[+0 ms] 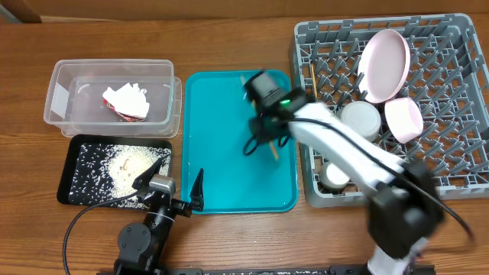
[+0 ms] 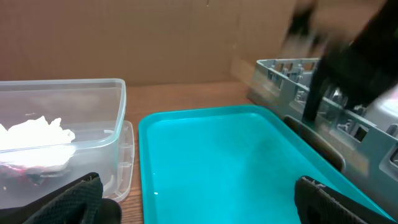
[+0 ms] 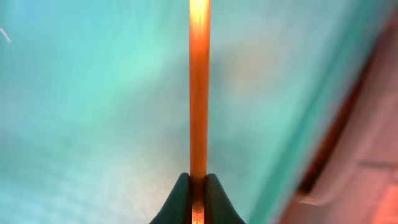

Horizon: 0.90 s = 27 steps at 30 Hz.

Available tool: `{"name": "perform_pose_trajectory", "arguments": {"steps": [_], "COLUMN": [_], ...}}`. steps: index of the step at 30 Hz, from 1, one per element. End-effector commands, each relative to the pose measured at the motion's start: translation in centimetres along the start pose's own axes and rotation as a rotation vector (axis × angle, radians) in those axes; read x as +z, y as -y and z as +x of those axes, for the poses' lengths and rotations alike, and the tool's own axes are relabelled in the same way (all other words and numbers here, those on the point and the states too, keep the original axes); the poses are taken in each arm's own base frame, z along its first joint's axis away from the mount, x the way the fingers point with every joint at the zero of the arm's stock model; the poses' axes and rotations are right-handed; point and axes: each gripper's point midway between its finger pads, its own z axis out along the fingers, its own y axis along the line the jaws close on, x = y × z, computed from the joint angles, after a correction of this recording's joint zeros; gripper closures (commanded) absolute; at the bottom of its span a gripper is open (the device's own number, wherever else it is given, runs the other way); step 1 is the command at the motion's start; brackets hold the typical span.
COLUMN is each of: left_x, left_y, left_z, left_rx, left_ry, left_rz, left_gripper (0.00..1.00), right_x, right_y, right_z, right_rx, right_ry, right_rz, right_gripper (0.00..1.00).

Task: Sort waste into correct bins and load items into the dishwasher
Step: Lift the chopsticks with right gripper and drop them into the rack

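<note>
Mid-frame, the right tool (image 3: pixel 198 179) pinches a thin wooden chopstick (image 3: pixel 199 93) on slim tips, so it could swivel and drop.

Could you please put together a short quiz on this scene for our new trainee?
1. True or false: the right gripper is shut on a chopstick.
2. The left gripper is: A) open B) shut on a chopstick C) out of view.
3. Fill in: the crumpled paper lies in the clear ____.
Key: 1 true; 2 A; 3 clear tub.
</note>
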Motion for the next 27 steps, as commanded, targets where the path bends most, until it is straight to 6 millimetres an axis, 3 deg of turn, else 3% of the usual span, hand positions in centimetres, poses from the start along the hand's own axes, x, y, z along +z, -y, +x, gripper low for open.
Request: {"name": "perform_pose_trajectory", "arguments": {"steps": [1, 4, 7, 13, 15, 16, 18, 21, 25, 27], "left_x": [0.0, 0.0, 0.0, 0.0, 0.0, 0.0, 0.0, 0.0, 0.0, 0.0], "left_y": [-0.1, -0.1, -0.1, -0.1, -0.1, -0.1, -0.1, -0.1, -0.1, -0.1], "left_z": [0.0, 0.0, 0.0, 0.0, 0.0, 0.0, 0.0, 0.0, 0.0, 0.0], "left_rx": [-0.014, -0.014, -0.014, -0.014, -0.014, -0.014, -0.014, -0.014, -0.014, -0.014], "left_ry": [0.006, 0.005, 0.005, 0.005, 0.005, 0.005, 0.005, 0.006, 0.006, 0.005], "left_rz": [-0.003, -0.003, -0.003, -0.003, -0.004, -0.003, -0.003, -0.003, -0.003, -0.003], "left_gripper": [0.00, 0.00, 0.00, 0.00, 0.00, 0.00, 0.00, 0.00, 0.00, 0.00], "right_x": [-6.8, -6.8, -5.2, -1.4, -1.3, -1.8, -2.8, -7.0, -13.3, -16.9], "right_y": [5.4, 8.7, 11.3, 12.3, 12.3, 12.4, 12.3, 11.2, 7.4, 5.5], "right_z": [-4.4, -4.4, -3.5, -1.4, -1.4, -1.6, -2.0, -2.8, -3.1, -2.7], "right_rx": [0.108, 0.172, 0.217, 0.228, 0.209, 0.210, 0.214, 0.235, 0.186, 0.150], "right_ry": [0.219, 0.214, 0.170, 0.062, 0.058, 0.068, 0.084, 0.147, 0.266, 0.339], "right_rz": [0.090, 0.124, 0.155, 0.170, 0.172, 0.177, 0.175, 0.149, 0.002, -0.055], "right_gripper": [0.96, 0.96, 0.96, 0.95, 0.82, 0.67, 0.58, 0.53, 0.50, 0.41]}}
